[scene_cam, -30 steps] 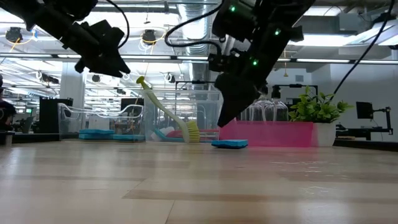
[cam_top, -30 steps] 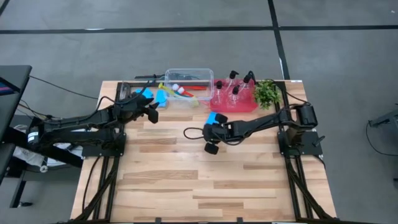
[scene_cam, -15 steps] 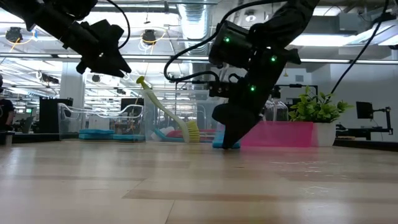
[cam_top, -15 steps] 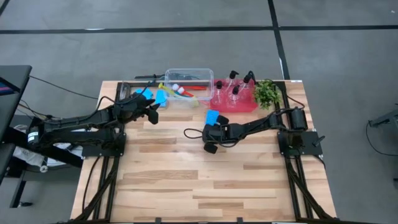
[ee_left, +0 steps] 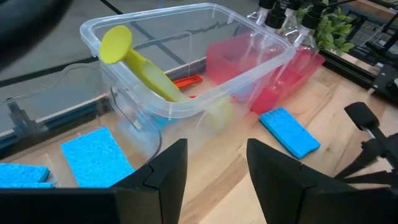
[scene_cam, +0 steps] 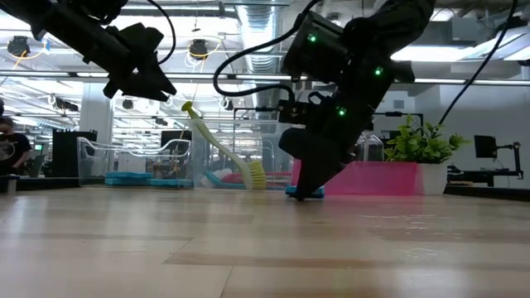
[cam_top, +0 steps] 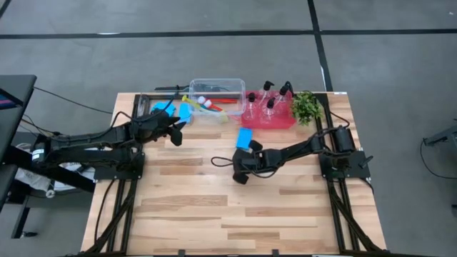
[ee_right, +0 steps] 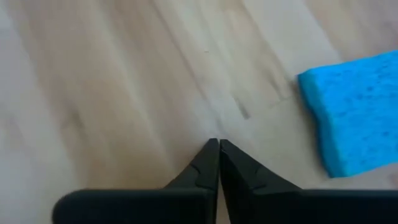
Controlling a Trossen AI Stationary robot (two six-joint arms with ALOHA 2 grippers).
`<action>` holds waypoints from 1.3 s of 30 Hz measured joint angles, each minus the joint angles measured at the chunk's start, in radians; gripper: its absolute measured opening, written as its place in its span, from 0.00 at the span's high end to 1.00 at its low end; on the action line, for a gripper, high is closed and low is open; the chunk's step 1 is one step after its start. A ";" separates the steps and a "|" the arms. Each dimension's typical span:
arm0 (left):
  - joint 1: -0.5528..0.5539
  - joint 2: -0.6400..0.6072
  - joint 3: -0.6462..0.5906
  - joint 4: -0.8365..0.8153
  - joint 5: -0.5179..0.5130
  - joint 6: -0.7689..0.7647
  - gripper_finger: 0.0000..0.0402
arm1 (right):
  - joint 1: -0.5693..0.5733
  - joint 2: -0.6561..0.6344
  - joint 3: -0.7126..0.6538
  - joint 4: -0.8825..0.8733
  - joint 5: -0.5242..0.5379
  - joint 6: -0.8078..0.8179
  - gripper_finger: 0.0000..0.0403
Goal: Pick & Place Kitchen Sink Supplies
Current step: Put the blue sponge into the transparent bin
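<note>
My right gripper (cam_top: 238, 163) (scene_cam: 308, 190) (ee_right: 219, 144) is shut and points down at bare wood just short of a blue sponge (cam_top: 245, 137) (ee_right: 351, 112) lying flat on the table. My left gripper (cam_top: 175, 133) (ee_left: 214, 155) hovers open in the air near a clear tub (cam_top: 216, 95) (ee_left: 186, 68). A yellow-green brush (ee_left: 140, 65) and a red brush (ee_left: 186, 81) lean in that tub. Three more blue sponges (cam_top: 175, 109) (ee_left: 93, 155) lie left of the tub. Several pump bottles (cam_top: 270, 96) stand in the red tray (cam_top: 268, 120).
A small green plant (cam_top: 305, 106) stands at the red tray's right end, by the table's far right corner. The near half of the wooden table (cam_top: 228, 207) is bare planks. The right arm's cable (cam_top: 218, 158) loops over the wood left of its gripper.
My right gripper has drawn back from the blue sponge toward the table's near edge and sunk closer to the wood. The sponge stays flat where it lay and now shows whole in the high view.
</note>
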 joint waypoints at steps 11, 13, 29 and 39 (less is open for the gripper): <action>-0.054 0.000 0.000 0.006 -0.001 -0.030 0.58 | 0.023 -0.176 -0.006 -0.018 0.087 -0.092 0.94; -0.060 0.000 0.000 0.008 -0.002 -0.030 0.58 | 0.010 -0.224 -0.006 -0.016 0.105 -0.108 0.92; -0.076 0.000 0.000 0.008 -0.001 -0.030 0.58 | -0.062 -0.262 -0.002 -0.074 0.137 -0.264 0.64; -0.089 0.000 0.000 0.008 -0.001 -0.030 0.58 | -0.098 -0.203 -0.002 -0.108 0.140 -0.289 0.50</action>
